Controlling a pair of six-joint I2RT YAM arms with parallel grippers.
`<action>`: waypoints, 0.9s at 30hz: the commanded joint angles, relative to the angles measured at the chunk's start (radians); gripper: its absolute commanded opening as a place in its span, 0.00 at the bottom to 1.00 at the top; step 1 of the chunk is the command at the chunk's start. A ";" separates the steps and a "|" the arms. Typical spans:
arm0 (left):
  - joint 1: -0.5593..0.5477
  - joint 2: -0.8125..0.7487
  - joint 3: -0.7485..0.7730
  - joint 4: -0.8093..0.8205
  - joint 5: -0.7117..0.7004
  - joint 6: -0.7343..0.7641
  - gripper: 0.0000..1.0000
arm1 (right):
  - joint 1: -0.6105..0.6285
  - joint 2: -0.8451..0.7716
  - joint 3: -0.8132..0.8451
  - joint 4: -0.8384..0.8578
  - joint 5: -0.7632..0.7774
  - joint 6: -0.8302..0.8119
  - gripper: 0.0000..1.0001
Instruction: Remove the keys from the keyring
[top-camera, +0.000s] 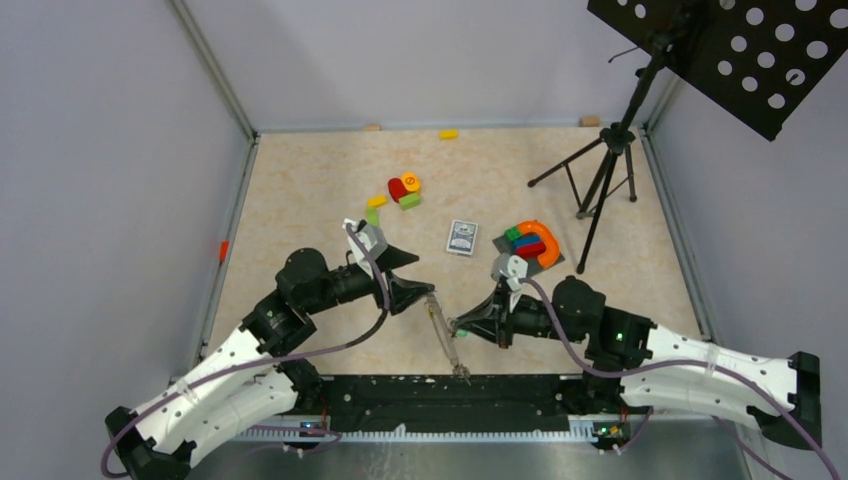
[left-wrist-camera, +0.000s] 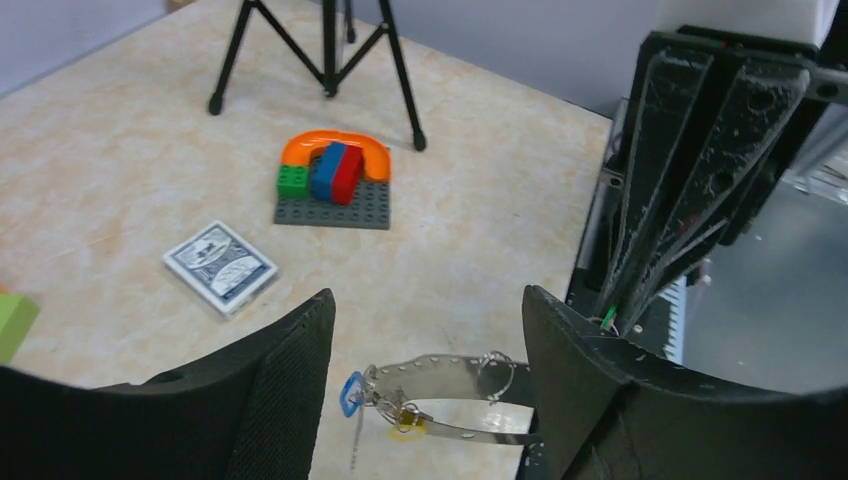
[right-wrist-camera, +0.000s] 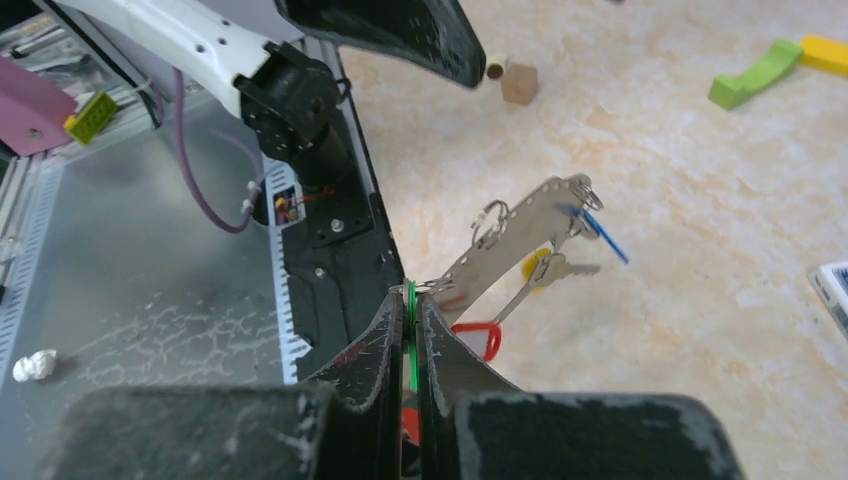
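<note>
Right gripper (right-wrist-camera: 410, 300) pinches a green tag (right-wrist-camera: 411, 350) on the keyring (right-wrist-camera: 510, 235), whose far end sits clear of the wide-open left gripper (left-wrist-camera: 428, 298).

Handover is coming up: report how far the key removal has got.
Done: nothing visible; keys with a blue tag, a yellow tag and a red tag all hang from the keyring. In hand: the right fingers are shut on a green tag, holding the keyring up, and the left fingers stand open, clear of its far end. Left: every key.
</note>
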 joint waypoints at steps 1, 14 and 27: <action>-0.003 0.011 -0.022 0.111 0.195 0.004 0.69 | 0.002 -0.081 -0.012 0.160 -0.104 -0.067 0.00; -0.003 0.037 -0.046 0.218 0.534 0.000 0.60 | 0.003 -0.118 -0.036 0.234 -0.247 -0.146 0.00; -0.112 0.078 -0.090 0.314 0.553 -0.051 0.55 | 0.002 -0.108 -0.047 0.264 -0.235 -0.151 0.00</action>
